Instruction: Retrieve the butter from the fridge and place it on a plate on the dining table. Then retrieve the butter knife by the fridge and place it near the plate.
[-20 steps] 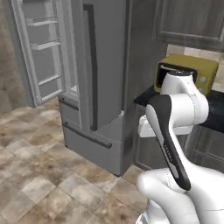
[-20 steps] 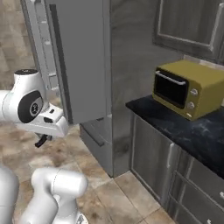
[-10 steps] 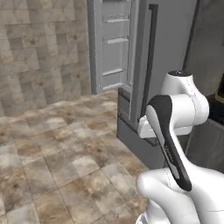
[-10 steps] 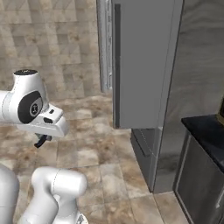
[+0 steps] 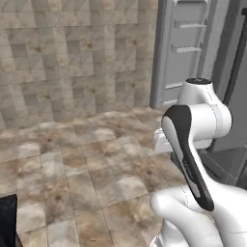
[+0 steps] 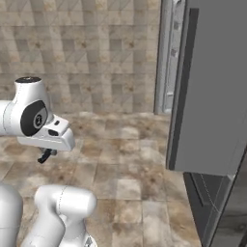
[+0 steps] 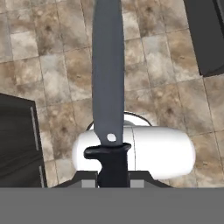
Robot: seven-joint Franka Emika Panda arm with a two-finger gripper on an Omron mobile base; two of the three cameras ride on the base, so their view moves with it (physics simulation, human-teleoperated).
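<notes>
In the left base view the white arm rises folded at the lower right, drawn in close over its own base, a compact carrying posture that suits travel across open floor rather than reaching; behind it the fridge (image 5: pixel 193 53) stands with a door swung open, its pale inner racks facing the room, and the tiled floor (image 5: pixel 87 159) lies bare ahead. In the right base view the same fridge fills the right side, its grey door (image 6: pixel 212 91) with a long dark handle hanging ajar, while the gripper (image 6: pixel 46 155) hangs just under the wrist at the left, pointing down toward the floor; from here its jaws are too small to read. In the hand view the butter knife (image 7: pixel 107 74) runs straight up the middle, its dark handle (image 7: pixel 111 164) clenched between the fingers, the grey blade pointing out sideways across the gripper's axis above the tiles. Holding it by the handle leaves the blade free, which should make it easy to lay flat near the plate. Judging by this, the knife leg of the task is in hand, with the dining table yet to be reached.
</notes>
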